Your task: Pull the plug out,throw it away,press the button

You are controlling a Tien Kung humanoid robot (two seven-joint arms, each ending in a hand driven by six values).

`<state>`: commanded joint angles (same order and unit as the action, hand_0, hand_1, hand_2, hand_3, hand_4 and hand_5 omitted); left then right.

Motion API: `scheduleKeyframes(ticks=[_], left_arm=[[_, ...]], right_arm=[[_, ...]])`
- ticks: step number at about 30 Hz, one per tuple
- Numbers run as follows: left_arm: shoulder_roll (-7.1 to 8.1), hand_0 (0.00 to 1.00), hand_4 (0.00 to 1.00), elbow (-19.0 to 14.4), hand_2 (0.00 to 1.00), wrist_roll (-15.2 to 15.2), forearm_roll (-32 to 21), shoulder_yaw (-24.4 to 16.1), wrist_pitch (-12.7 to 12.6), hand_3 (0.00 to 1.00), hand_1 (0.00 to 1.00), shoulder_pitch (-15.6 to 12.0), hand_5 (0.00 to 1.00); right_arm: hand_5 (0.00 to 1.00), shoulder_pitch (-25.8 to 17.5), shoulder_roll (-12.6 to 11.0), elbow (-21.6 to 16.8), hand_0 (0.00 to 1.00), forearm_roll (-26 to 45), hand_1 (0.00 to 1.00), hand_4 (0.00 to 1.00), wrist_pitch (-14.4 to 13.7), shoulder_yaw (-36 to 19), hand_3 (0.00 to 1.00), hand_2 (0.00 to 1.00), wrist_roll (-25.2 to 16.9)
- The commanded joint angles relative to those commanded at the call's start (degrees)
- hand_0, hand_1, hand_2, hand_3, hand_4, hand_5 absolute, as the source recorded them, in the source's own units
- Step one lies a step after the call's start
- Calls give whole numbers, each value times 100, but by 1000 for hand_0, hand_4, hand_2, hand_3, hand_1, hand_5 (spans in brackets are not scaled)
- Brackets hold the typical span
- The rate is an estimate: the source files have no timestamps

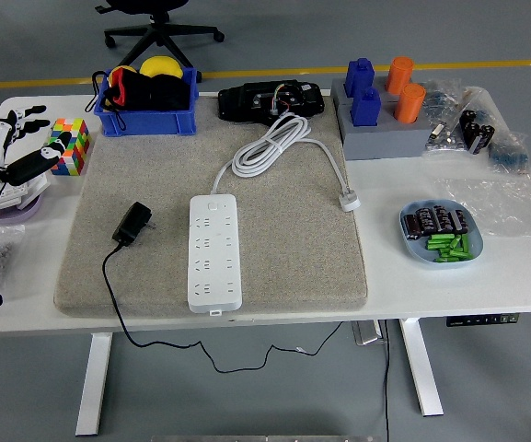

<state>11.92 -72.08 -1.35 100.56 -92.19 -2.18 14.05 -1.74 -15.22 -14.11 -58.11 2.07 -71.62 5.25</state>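
Observation:
A white power strip lies lengthwise in the middle of the grey mat, its coiled white cord running to the back. A black plug adapter lies loose on the mat to the strip's left, out of any socket, its black cable trailing off the front edge. My left hand hovers at the far left edge near a colourful cube, fingers spread and holding nothing. The right arm is out of view.
A blue bin with yellow and black items stands at the back left, a black device on the mat's back edge. Blue and orange blocks on a grey base sit back right. A light blue dish of batteries is at the right.

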Motion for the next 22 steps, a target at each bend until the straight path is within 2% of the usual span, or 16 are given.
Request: scheduleKeyframes(ticks=[11,22], left_arm=[[18,873,743,23,765,-3,7,-12,-2,826,818,22,442],[50,872,741,24,763,6,-30,160,2,826,816,92,440]], right_arm=[[592,20,-41,-3,728,21,680,744,3,87,644,662,-1],[591,59,-105,3,728,76,680,744,4,244,645,661,-2]])
